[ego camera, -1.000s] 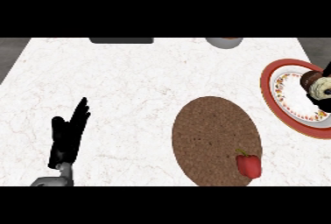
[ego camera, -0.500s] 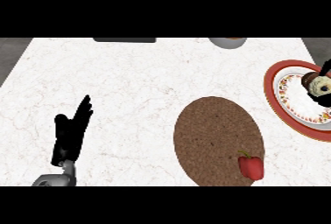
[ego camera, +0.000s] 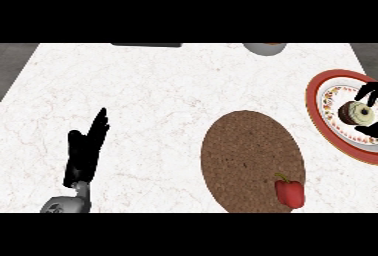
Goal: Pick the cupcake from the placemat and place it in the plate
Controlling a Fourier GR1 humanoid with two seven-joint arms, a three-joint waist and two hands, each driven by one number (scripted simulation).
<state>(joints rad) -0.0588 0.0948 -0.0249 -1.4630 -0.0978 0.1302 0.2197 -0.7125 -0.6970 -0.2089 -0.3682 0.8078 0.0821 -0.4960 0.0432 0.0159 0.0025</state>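
Compared with half a second earlier, the cupcake [ego camera: 360, 113] sits a little lower on the plate [ego camera: 322, 93], and the black fingers of the right hand [ego camera: 367, 93] are more spread away from it. Before, they were closed tightly around it; now one dark part shows above the cupcake and another part [ego camera: 367, 128] shows below it, with light plate surface visible between. The right hand looks released (only a small part of it is in the view, at the right edge). The cupcake is on the white inside of the plate, between these two dark parts, very near to both; I cannot tell if they touch it.

The plate has a red rim and lies at the right edge of the marble counter [ego camera: 162, 100]. The round brown placemat [ego camera: 247, 155] is left of and below the plate, just beside it. A red bell pepper [ego camera: 290, 193] lies on the lower right part of the placemat.

The left hand [ego camera: 86, 152] rests at the lower left, fingers straight and pointing up, in the same place as before
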